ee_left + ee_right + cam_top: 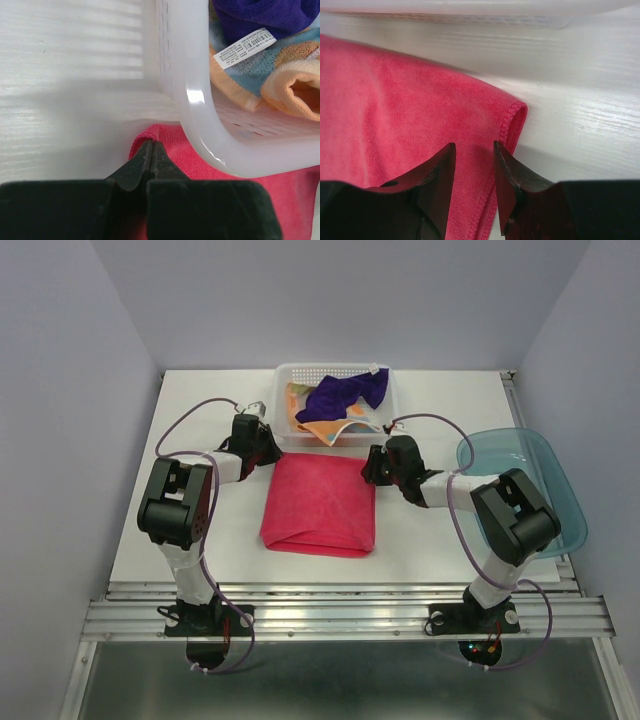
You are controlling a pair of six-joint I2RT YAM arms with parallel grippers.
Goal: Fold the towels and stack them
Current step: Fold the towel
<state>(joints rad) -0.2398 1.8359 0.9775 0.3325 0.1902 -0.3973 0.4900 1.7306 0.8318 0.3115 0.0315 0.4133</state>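
White surface (450, 400), boxed in by pale grey walls, fills my overhead view. On it, my left pincer (150, 150) is clamped shut at the upper-left corner of the pink towel (320, 505); I can't tell whether any cloth is caught. My right pincer (474, 167) stands open, jaws astride the hem near the upper-right corner. That towel lies folded at frame centre. Just above it, the white basket (283, 380) holds the purple towel (345, 392) over the orange dotted towel (330, 430). A teal tray (560, 490) sits at the right edge.
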